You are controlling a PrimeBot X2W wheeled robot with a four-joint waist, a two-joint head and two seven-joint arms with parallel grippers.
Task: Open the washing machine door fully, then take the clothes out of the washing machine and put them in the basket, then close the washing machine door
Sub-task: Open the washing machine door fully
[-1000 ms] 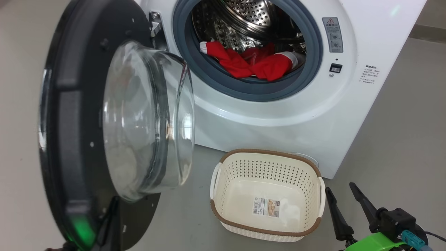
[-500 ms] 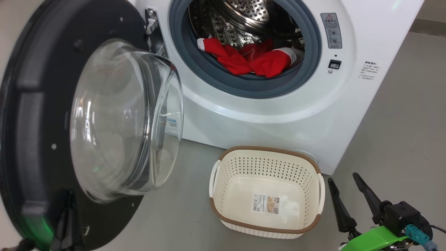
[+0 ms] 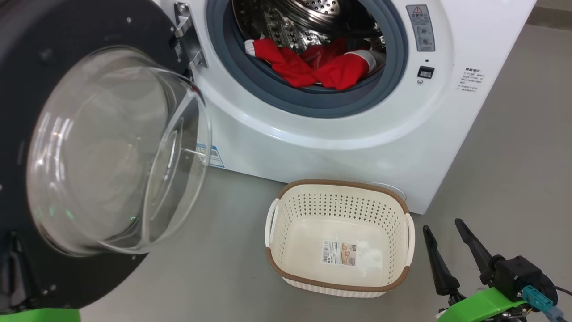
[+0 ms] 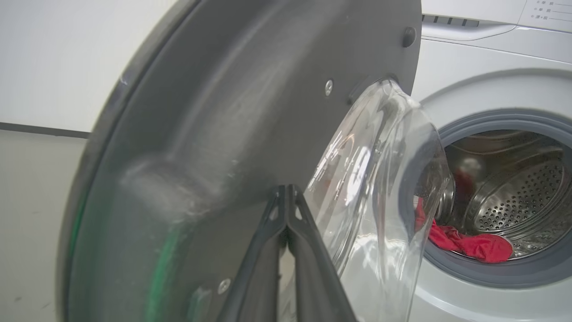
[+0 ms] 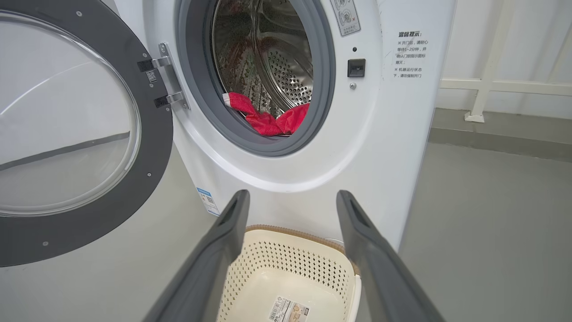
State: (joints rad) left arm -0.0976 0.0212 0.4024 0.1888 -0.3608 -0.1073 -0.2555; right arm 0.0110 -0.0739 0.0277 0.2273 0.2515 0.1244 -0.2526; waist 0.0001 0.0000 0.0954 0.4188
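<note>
Left claw [image 4: 287, 191]: two long dark fingers clenched tip to tip, nothing seen between them, tips close against the dark inner face of the large round black-rimmed washing machine door [image 3: 107, 147]; contact cannot be told. Door swung wide on its left-side hinge, its bulging clear glass bowl facing outward. Right claw [image 3: 440, 224]: released, fingers spread and empty, low at the right, just beside the small cream-white perforated plastic basket [image 3: 339, 184] with the brown woven-look rim. Basket on the grey floor [image 3: 514, 156] in front of the big white front-loading washing machine [image 3: 339, 134], with only a label on its bottom. Bright red clothes [image 3: 313, 67] with white trim lie in the steel drum, at the lower lip of the grey gasket.
</note>
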